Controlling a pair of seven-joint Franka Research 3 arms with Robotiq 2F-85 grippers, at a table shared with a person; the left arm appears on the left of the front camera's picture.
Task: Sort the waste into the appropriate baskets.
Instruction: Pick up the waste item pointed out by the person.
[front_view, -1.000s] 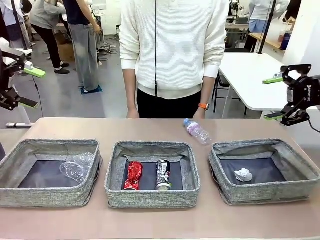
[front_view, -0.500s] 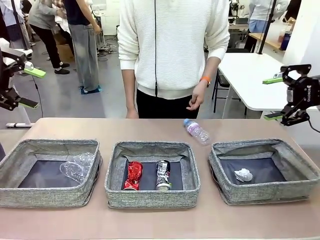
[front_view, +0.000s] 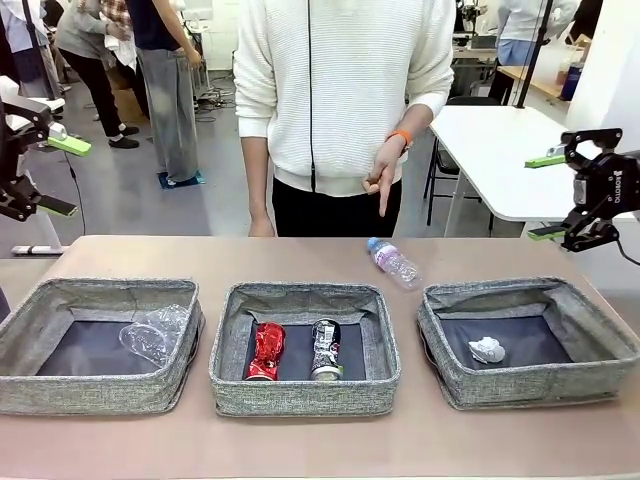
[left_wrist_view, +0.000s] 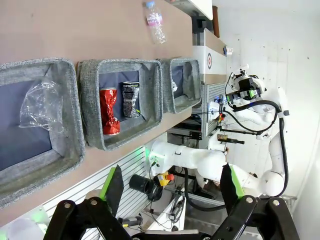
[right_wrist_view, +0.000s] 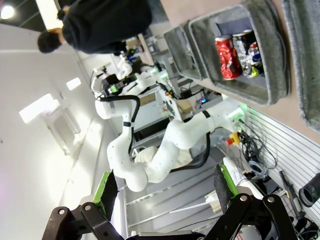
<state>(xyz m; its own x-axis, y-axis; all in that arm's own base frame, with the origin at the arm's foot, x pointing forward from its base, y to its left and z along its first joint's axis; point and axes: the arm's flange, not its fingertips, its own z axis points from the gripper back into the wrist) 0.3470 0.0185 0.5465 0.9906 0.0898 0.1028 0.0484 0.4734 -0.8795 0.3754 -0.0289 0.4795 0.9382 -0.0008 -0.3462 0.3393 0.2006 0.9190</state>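
Note:
Three grey baskets stand in a row. The left basket (front_view: 95, 393) holds a clear plastic container (front_view: 155, 333). A red can (front_view: 266, 351) and a black-and-silver can (front_view: 326, 349) lie in the middle basket (front_view: 300, 395). A white paper ball (front_view: 488, 350) sits in the right basket (front_view: 530, 385). The blue-capped bottle (front_view: 393, 262) lies on the table behind them. My left gripper (front_view: 60, 176) hangs open off the table's far left, and my right gripper (front_view: 546, 195) hangs open at the far right. Both are empty, as the wrist views confirm (left_wrist_view: 171, 186) (right_wrist_view: 165, 189).
A person in a white sweater stands at the far side, one hand (front_view: 384, 180) pointing a finger down above the bottle. A white table (front_view: 490, 160) stands behind at the right. Bare tabletop (front_view: 320, 445) runs in front of the baskets.
The person's hand has lifted from the table's far edge and now points a finger downward. Both arms have stayed still.

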